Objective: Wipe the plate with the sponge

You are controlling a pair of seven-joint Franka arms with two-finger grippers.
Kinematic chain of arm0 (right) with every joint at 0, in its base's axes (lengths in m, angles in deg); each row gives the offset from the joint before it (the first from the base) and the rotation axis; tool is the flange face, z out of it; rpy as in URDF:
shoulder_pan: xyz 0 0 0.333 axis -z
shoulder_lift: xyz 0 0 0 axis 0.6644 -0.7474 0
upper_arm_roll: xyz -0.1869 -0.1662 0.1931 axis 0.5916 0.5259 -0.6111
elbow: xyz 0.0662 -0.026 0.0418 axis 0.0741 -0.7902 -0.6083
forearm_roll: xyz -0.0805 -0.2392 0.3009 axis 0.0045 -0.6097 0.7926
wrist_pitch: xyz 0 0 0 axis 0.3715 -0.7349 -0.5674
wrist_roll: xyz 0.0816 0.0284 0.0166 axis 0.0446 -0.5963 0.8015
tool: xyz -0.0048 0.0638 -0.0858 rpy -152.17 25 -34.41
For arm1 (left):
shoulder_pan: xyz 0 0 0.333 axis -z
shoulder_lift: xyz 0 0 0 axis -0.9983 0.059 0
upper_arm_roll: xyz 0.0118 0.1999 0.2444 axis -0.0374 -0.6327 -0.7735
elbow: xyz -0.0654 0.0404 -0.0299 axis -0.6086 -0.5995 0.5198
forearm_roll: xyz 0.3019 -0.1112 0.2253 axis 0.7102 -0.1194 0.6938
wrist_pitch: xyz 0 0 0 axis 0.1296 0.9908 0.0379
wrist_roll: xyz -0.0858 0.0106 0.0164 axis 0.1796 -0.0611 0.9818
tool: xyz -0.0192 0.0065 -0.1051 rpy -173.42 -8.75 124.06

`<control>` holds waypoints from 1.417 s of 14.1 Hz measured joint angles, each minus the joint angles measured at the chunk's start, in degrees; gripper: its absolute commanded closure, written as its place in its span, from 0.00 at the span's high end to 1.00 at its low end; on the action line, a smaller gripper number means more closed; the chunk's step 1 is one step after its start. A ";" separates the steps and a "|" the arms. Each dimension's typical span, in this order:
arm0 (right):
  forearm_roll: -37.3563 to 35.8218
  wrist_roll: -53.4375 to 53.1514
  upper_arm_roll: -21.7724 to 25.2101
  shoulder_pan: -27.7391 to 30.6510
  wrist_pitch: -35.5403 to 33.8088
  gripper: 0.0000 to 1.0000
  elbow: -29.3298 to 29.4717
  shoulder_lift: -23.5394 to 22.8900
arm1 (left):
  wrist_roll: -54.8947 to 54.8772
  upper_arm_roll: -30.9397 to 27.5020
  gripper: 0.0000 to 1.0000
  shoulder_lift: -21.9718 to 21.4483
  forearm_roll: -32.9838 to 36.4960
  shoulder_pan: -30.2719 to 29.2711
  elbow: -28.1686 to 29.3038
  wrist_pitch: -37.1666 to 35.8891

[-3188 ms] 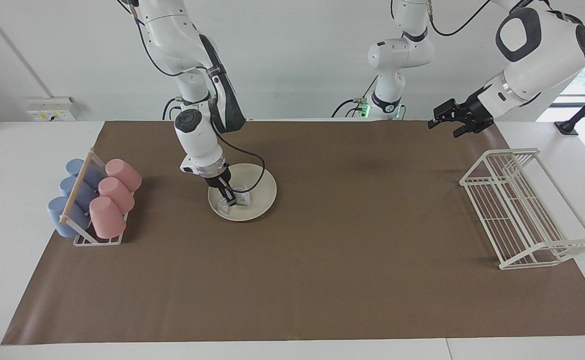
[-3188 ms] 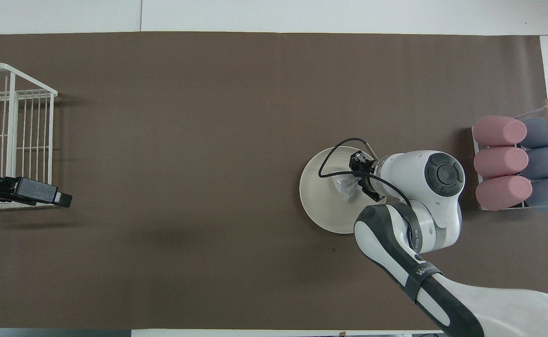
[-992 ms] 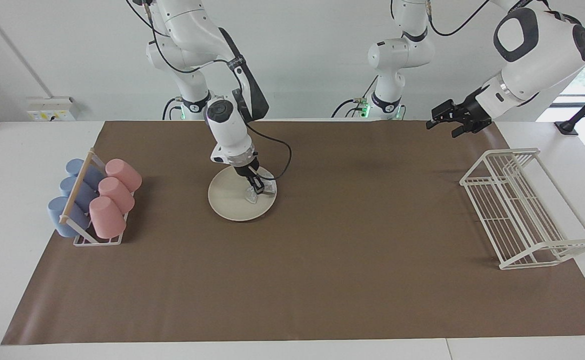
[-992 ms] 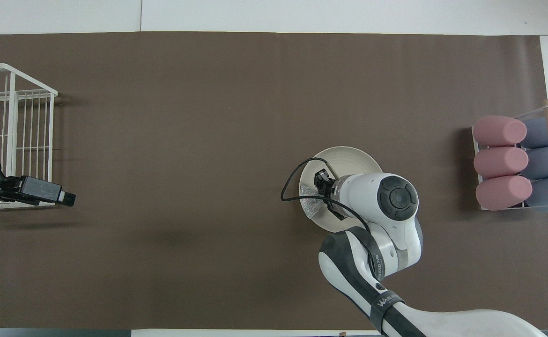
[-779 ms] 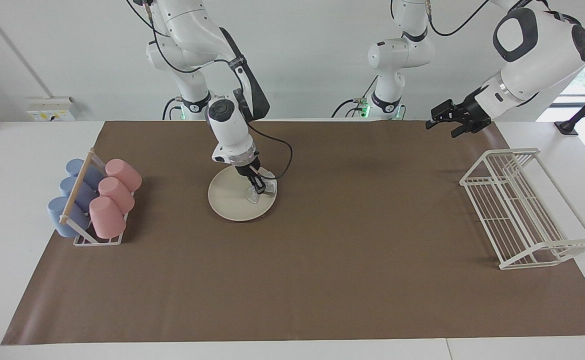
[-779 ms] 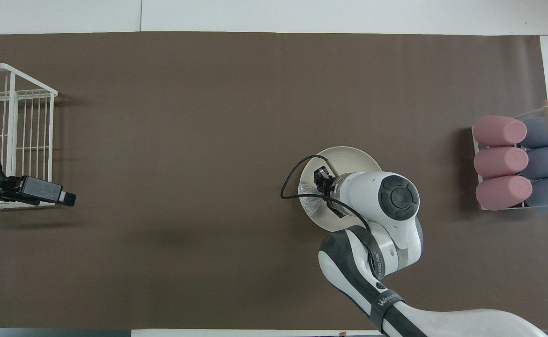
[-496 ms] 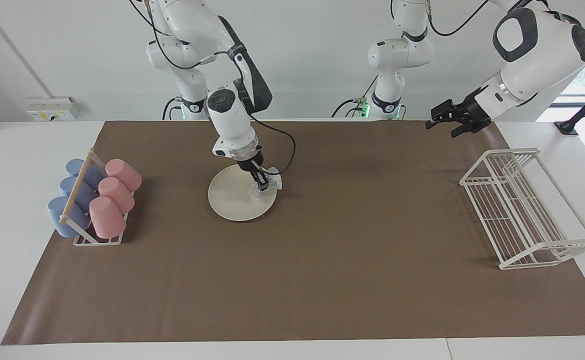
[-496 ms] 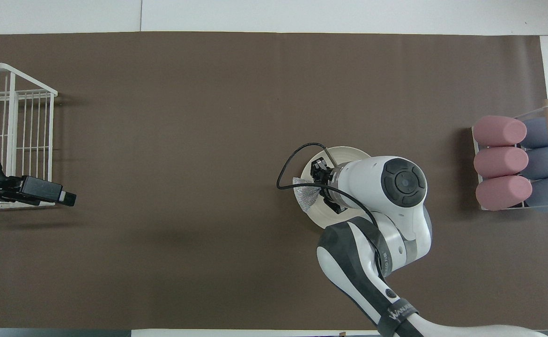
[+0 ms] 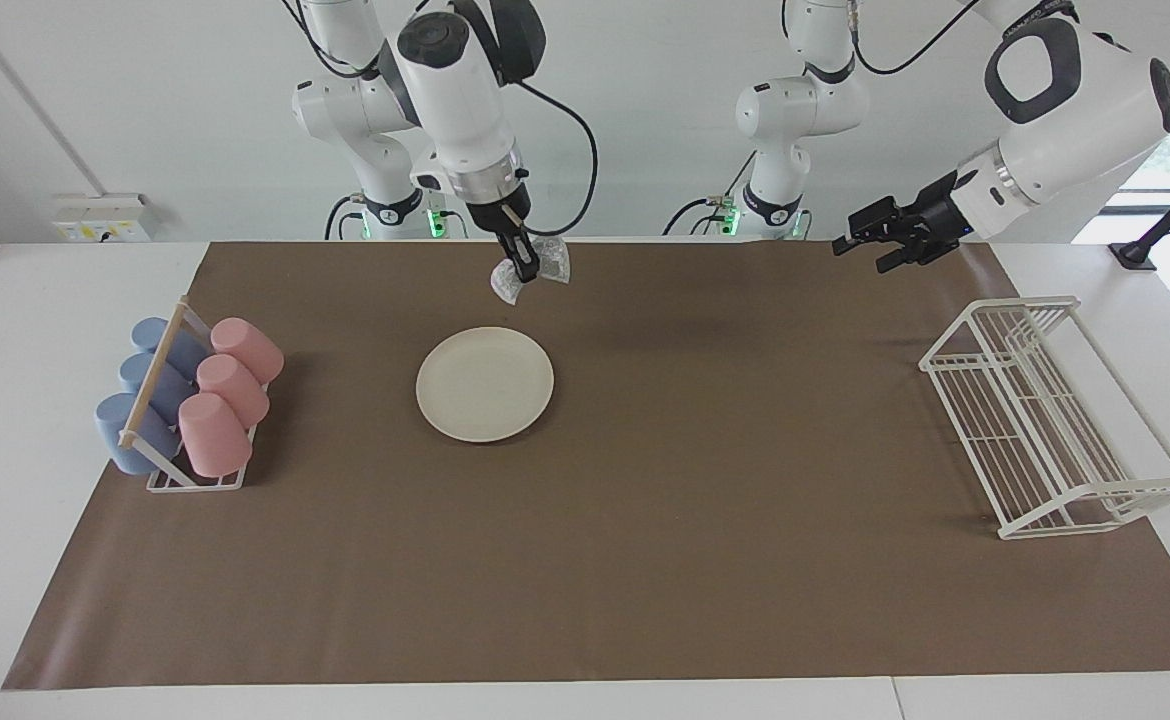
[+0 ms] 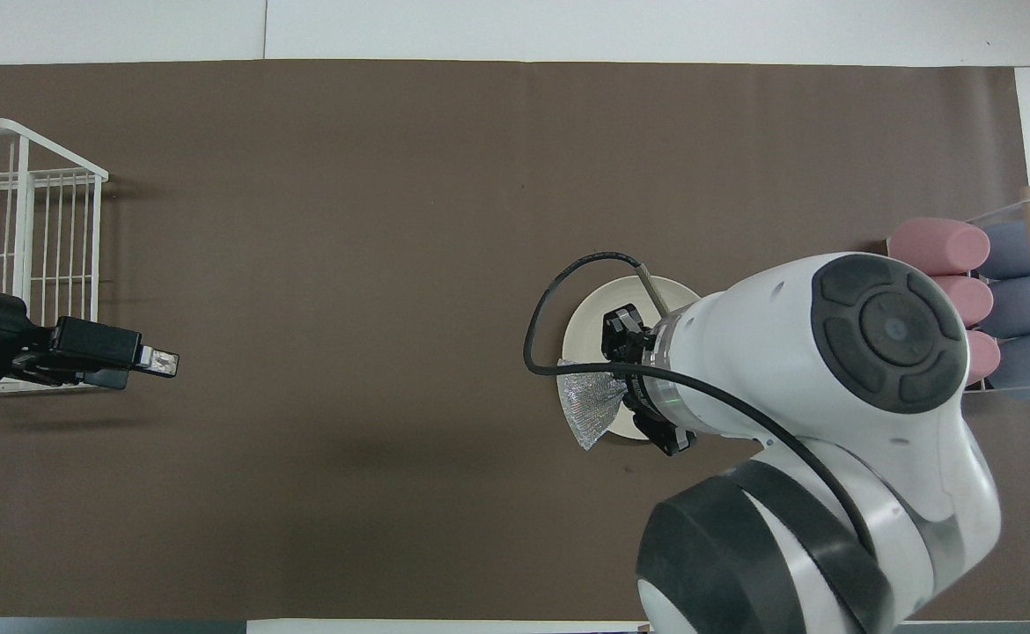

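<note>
The cream plate (image 9: 485, 383) lies flat on the brown mat with nothing on it. In the overhead view the right arm covers most of the plate (image 10: 587, 328). My right gripper (image 9: 523, 268) is raised high above the mat, over the plate's edge toward the left arm's end, and is shut on the silvery mesh sponge (image 9: 533, 270). In the overhead view the sponge (image 10: 592, 410) hangs from the right gripper (image 10: 628, 394). My left gripper (image 9: 863, 252) is open and empty, waiting in the air by the wire rack; it also shows in the overhead view (image 10: 150, 370).
A holder with pink and blue cups lying on their sides (image 9: 190, 400) stands at the right arm's end of the mat (image 10: 973, 304). A white wire dish rack (image 9: 1045, 410) stands at the left arm's end (image 10: 22, 238).
My right gripper, which was rubbing the sponge on the plate, has lifted it off and risen high. The left gripper has shifted slightly toward the table's middle.
</note>
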 measured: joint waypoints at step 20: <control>-10.96 -31.47 -1.20 -15.21 -2.20 0.00 24.76 -18.85 | -3.12 1.18 0.96 -2.54 -42.87 13.18 18.22 9.32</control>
